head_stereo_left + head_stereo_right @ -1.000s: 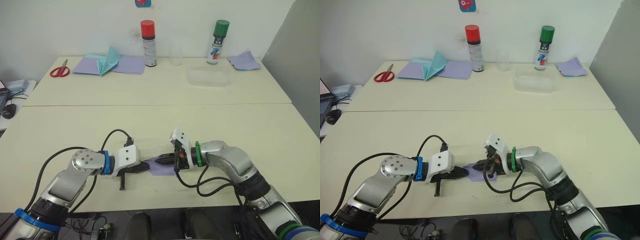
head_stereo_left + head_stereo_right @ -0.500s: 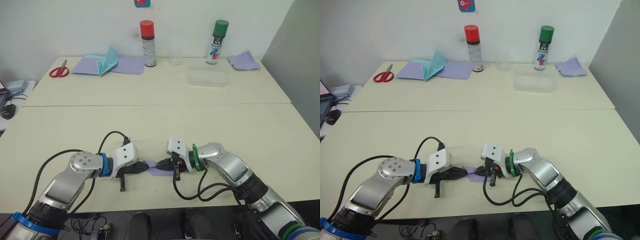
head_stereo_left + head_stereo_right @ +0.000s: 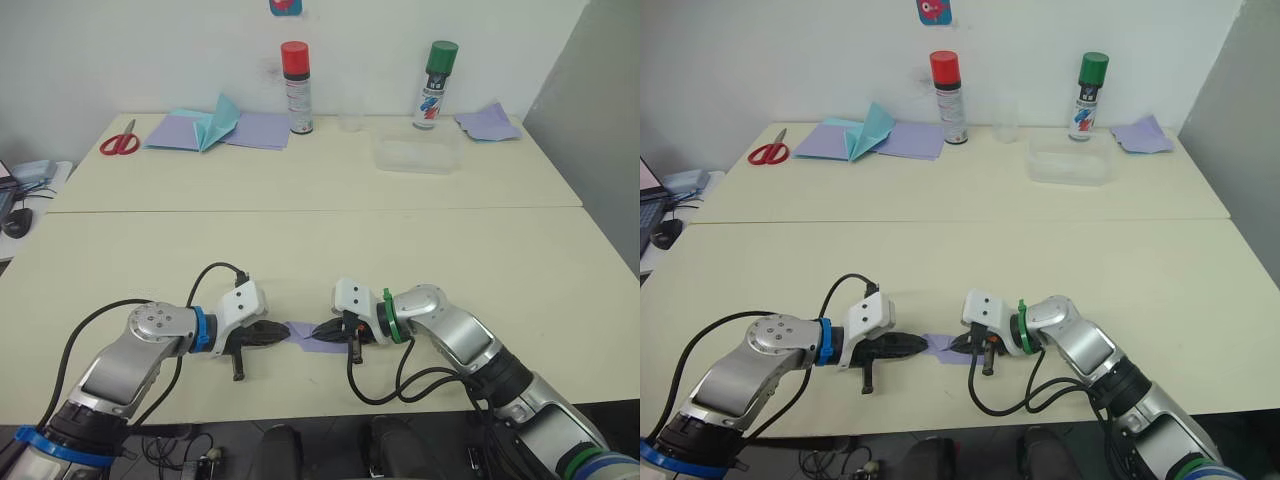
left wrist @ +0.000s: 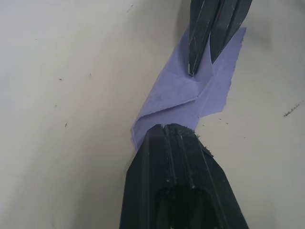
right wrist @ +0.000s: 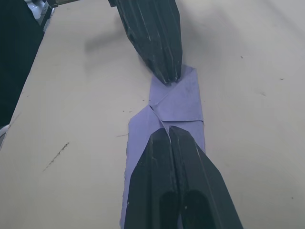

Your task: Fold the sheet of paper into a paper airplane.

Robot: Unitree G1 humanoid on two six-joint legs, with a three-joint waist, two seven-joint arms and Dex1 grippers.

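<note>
The sheet of paper is pale lavender and lies partly folded, with layered flaps, near the table's front edge between my two grippers. My left gripper is shut, and its tips rest on the paper's left end. My right gripper is shut too and lies flat on the paper's right part. The two point at each other, a short stretch of paper apart. In the left wrist view, the right gripper's fingertips touch the fold. No finished paper airplane shows.
At the back of the far table stand a red-capped spray can, a green-capped spray can and a clear cup. Also there are red scissors, teal folded paper on lavender sheets, a clear tray and crumpled lavender paper.
My right gripper has turned flat and lowered onto the paper, shifting slightly left. My left gripper has drawn back a little to the left. More paper now shows between the two.
</note>
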